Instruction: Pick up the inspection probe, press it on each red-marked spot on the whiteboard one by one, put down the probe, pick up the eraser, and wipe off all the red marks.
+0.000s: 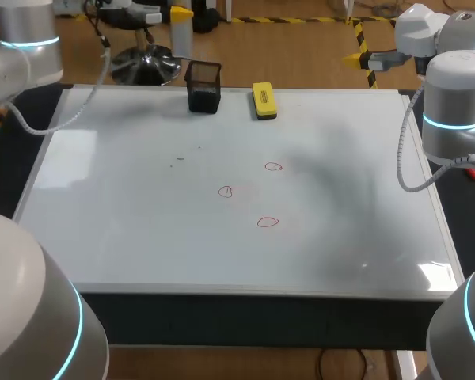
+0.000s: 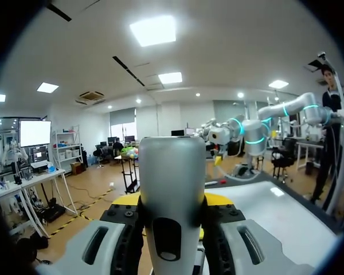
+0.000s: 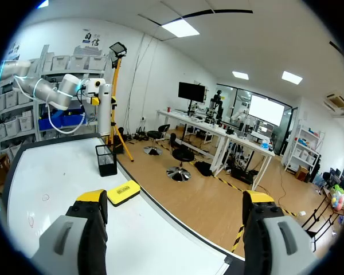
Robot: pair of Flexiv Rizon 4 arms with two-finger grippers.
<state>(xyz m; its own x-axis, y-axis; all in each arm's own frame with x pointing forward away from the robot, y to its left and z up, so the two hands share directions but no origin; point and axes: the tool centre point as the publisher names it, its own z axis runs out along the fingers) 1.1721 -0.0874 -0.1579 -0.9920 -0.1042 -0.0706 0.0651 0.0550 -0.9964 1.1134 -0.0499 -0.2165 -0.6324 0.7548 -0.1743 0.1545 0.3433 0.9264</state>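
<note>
My left gripper [image 2: 172,201] is shut on the grey cylindrical probe [image 2: 171,189], which stands upright between its yellow tips. In the head view the left gripper [image 1: 176,14] holds the probe [image 1: 180,38] beyond the whiteboard's far edge, just behind the black holder [image 1: 203,87]. The yellow eraser [image 1: 264,100] lies beside the holder on the whiteboard [image 1: 127,214]. Three red circles [image 1: 273,167] [image 1: 226,191] [image 1: 267,222] mark the board's middle. My right gripper [image 3: 175,200] is open and empty, off the far right corner [image 1: 356,46], looking toward the eraser [image 3: 123,192] and holder [image 3: 106,160].
The whiteboard covers nearly the whole table, framed by a pale rim [image 1: 245,291]. Faint small specks [image 1: 178,161] show left of the marks. My right arm's upper links [image 1: 455,111] rise beside the board's right edge.
</note>
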